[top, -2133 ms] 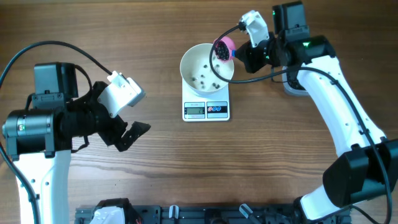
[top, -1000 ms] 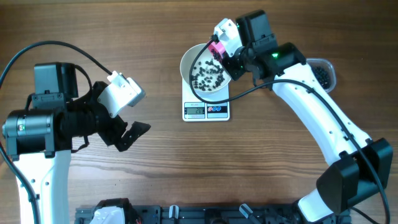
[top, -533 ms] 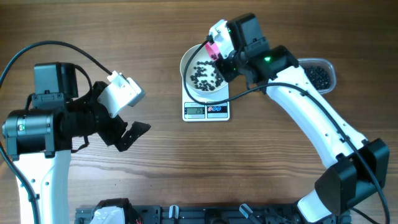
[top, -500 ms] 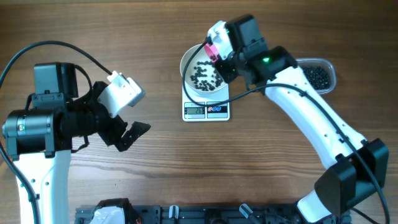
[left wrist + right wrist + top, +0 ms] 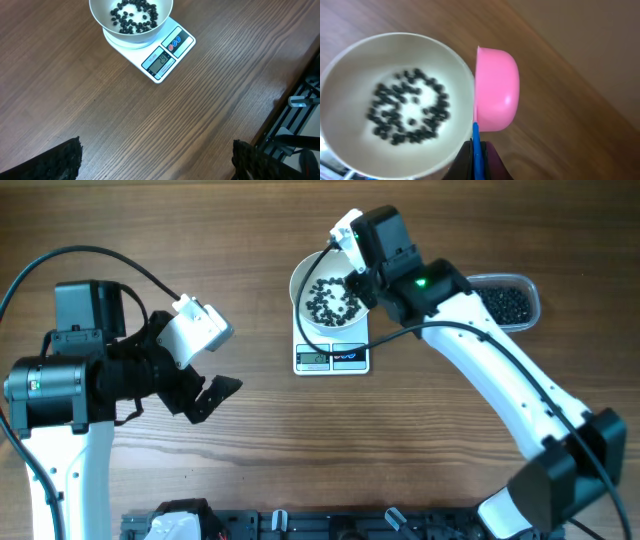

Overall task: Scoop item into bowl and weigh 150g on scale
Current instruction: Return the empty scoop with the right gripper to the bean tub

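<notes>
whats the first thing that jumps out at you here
The white bowl of black beads sits on the scale, at top centre of the overhead view. At the bowl's rim, the right gripper holds a pink scoop tipped on its side. The left gripper hangs open, well off to the left.

Dark brown wood-grain table (image 5: 300, 460), evenly lit

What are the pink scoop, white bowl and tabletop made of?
The pink scoop looks like glossy plastic: a bright highlight on its curved back. The white bowl is smooth and satin, ceramic or plastic, unclear. The tabletop shows brown wood grain, matte; solid or laminate unclear.
</notes>
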Robot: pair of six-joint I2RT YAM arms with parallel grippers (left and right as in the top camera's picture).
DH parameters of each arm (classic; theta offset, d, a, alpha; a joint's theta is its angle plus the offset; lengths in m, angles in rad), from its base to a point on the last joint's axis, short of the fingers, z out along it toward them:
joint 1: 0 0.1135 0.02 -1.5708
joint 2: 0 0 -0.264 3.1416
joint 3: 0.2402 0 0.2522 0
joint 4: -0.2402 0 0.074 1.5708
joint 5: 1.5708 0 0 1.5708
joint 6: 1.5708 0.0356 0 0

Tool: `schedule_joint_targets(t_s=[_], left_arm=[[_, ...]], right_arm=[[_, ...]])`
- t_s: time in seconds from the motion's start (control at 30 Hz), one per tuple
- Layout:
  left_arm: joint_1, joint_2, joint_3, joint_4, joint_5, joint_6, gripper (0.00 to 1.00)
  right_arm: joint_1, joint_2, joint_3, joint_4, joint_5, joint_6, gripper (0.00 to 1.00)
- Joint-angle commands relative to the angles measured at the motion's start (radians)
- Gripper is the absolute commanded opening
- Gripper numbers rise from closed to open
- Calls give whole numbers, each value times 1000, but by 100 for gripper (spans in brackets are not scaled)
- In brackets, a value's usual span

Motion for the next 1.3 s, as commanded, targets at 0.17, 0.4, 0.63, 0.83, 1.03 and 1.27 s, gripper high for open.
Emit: schedule_joint_targets(t_s=[0.17, 0.4, 0.63, 0.83, 1.03, 1.27], left_arm=[[-4, 3, -5, -1, -2, -10, 100], [-4, 3, -5, -1, -2, -10, 100], [-4, 3, -5, -1, -2, -10, 100], [-4, 3, -5, -1, -2, -10, 100], [-4, 3, -5, -1, -2, -10, 100], [-4, 3, -5, -1, -2, -10, 100]], right_arm=[[-302, -160, 22, -179, 166, -10, 4], [-430, -72, 20, -353, 158, -10, 4], [-430, 64, 7, -407, 200, 16, 4], [-430, 92, 6, -395, 251, 16, 4], [-430, 118, 0, -360, 286, 13, 4], [-430, 186, 0, -349, 348, 16, 4]])
